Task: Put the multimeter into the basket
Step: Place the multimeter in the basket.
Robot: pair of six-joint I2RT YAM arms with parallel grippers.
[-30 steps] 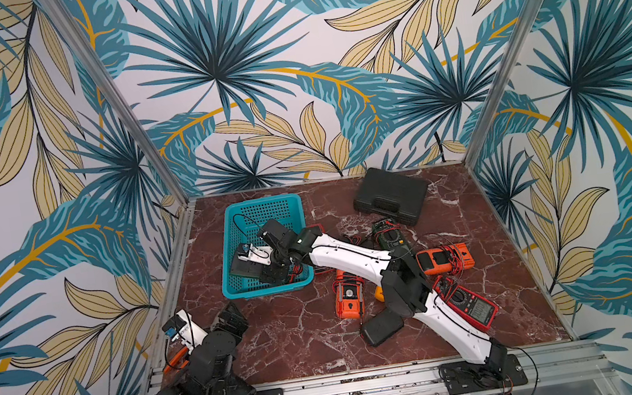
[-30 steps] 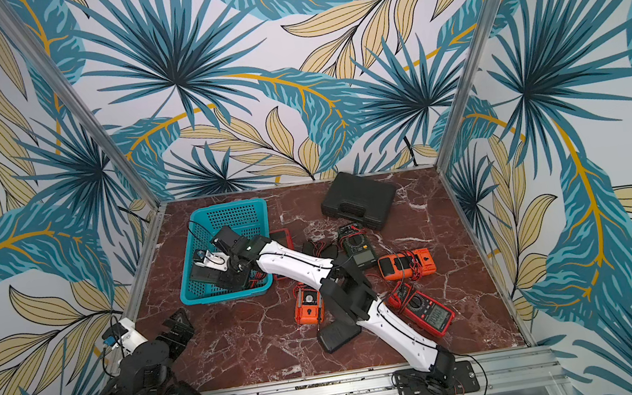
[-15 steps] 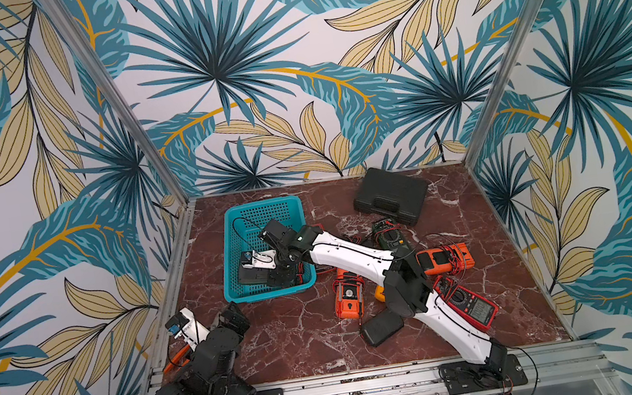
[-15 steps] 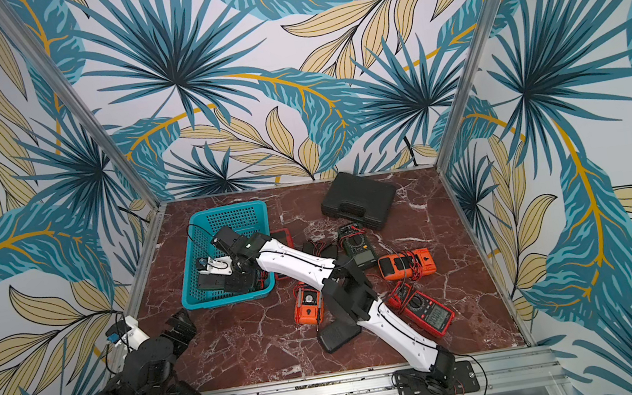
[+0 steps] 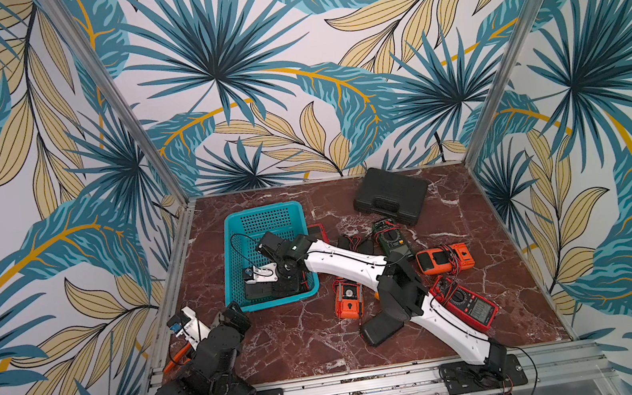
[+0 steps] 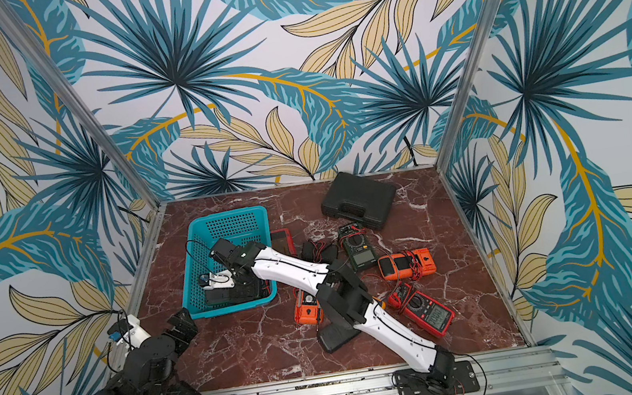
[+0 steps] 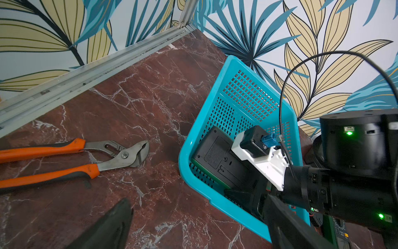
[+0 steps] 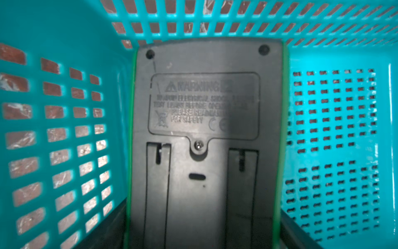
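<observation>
The teal basket [image 5: 261, 211] [image 6: 224, 216] stands at the back left of the marble table. Inside it a black multimeter [image 5: 272, 289] [image 6: 231, 295] with a green edge lies back side up, one long side along the basket's front wall [image 7: 183, 151]. My right gripper [image 5: 276, 283] [image 6: 234, 286] reaches down into the basket. In the right wrist view the multimeter [image 8: 204, 107] fills the space between the fingers of the right gripper [image 8: 202, 237], which hug its two long sides. My left gripper [image 5: 234, 317] [image 7: 198, 232] rests open at the front left, just outside the basket, holding nothing.
Orange-handled pliers [image 7: 120, 155] lie left of the basket. A black case [image 5: 391, 194] sits at the back. Several other meters lie to the right: dark green [image 5: 391, 238], orange [image 5: 444, 259], red [image 5: 470, 307], small orange [image 5: 348, 303]. A black pouch [image 5: 382, 325] lies under my right arm.
My right gripper has sunk lower into the basket with the multimeter, toward the front wall. The left arm has hardly moved.
</observation>
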